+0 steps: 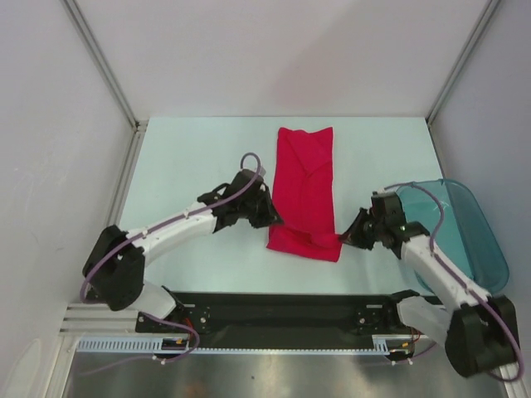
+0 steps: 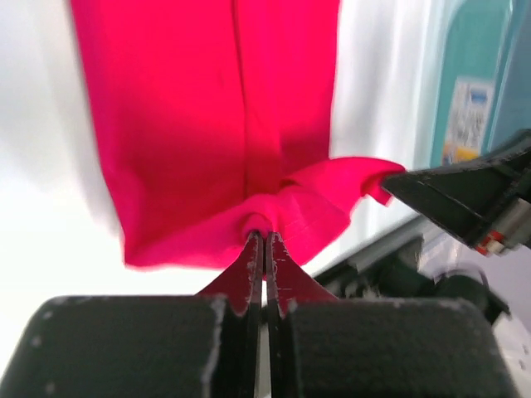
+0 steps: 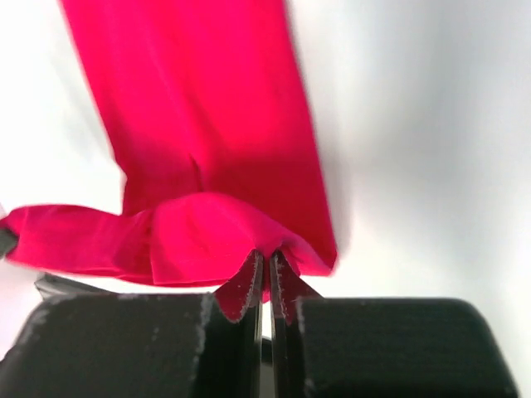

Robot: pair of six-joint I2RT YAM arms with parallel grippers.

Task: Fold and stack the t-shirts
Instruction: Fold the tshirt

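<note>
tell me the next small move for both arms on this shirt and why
Probably lift the near hem and carry it toward the far end: the left pincer and right pincer are each shut on a near corner of the t-shirt, which lies as a narrow strip.

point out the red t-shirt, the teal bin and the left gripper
red t-shirt (image 1: 304,178), top external view, middle of the folded cloth
teal bin (image 1: 484,240), top external view, its bare right side
left gripper (image 2: 264,240), left wrist view, between the tips of its fingers, pinching cloth

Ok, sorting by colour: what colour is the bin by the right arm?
The bin is translucent teal, clearest in the top view.
</note>
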